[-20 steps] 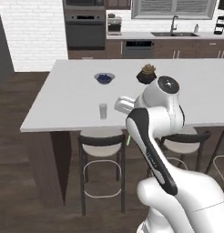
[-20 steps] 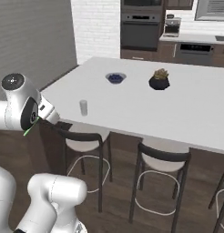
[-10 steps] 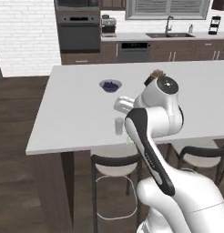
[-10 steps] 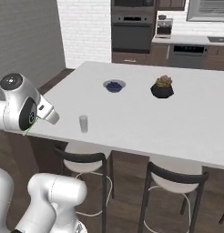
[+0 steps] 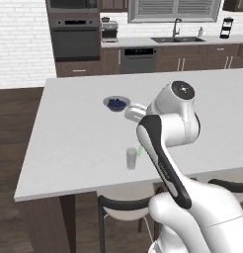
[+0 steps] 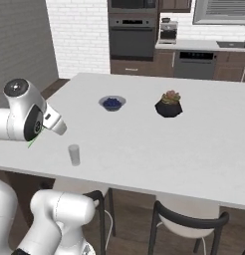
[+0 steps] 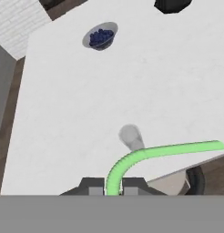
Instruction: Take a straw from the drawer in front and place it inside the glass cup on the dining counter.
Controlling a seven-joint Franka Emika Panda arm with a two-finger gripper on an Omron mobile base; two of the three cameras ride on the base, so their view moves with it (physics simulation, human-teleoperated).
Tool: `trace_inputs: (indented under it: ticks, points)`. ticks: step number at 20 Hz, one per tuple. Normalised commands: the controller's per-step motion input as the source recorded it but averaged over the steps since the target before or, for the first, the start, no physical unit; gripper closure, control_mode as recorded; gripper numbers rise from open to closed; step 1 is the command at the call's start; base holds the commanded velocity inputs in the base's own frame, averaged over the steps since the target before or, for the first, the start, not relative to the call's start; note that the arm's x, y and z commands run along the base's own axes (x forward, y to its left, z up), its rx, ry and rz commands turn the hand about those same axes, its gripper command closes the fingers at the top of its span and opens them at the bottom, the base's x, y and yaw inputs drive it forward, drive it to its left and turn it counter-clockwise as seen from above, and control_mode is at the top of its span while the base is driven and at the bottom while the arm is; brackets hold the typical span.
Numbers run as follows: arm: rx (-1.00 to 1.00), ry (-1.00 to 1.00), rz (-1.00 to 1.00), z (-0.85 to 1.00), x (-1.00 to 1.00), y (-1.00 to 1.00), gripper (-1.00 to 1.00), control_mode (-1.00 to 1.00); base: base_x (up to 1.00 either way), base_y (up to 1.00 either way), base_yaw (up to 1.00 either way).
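We carry the thin, pale green bent straw (image 7: 164,150) pinched between the two dark fingertips of our gripper (image 7: 113,187), the jaws pressed together on its lower end. In the hand view the straw rises from between the fingertips, curves, and runs off toward the right side of that view, crossing in front of the small clear cylindrical glass cup (image 7: 130,136). From the left base view a short green piece of the straw (image 5: 141,151) shows just beside the cup (image 5: 131,158), next to our white forearm. From the right base view a thin green line of it (image 6: 36,140) shows below the arm's round joint, to the left of the cup (image 6: 74,154) and apart from it.

The cup stands upright on the large white slab counter (image 5: 84,143), near the counter's front edge. Farther back on the same counter sits a shallow grey bowl of blue berries (image 6: 112,103), well apart from the cup. To the bowl's right in the right base view stands a small dark pot with a reddish-green plant (image 6: 169,105).

Dark-framed stools with pale seats (image 6: 189,216) are tucked beneath the front edge of the counter.
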Motion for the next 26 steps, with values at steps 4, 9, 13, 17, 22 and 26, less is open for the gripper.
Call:
trace_inputs:
  ticks: [4,9,13,17,22,26]
  points:
    - [-0.11,-0.02,-0.08,0.00,0.23,0.09,1.00,-1.00,0.18,0.04,-0.03]
    - [-0.35,-0.31,-0.14,0.00,0.02,0.02,1.00,-1.00,0.00,0.00,0.00]
    - [-0.42,-0.30,-0.19,0.00,0.08,0.01,1.00,-1.00,0.00,0.00,0.00]
    - [-0.37,-0.16,-0.21,0.00,0.29,0.01,1.00,-1.00,0.00,0.00,0.00]
    - [-0.26,-0.04,-0.18,-0.09,0.41,0.00,1.00,-1.00,0.00,0.00,0.00]
    - [-0.09,0.00,-0.12,-0.26,0.21,0.00,1.00,-1.00,0.00,0.00,0.00]
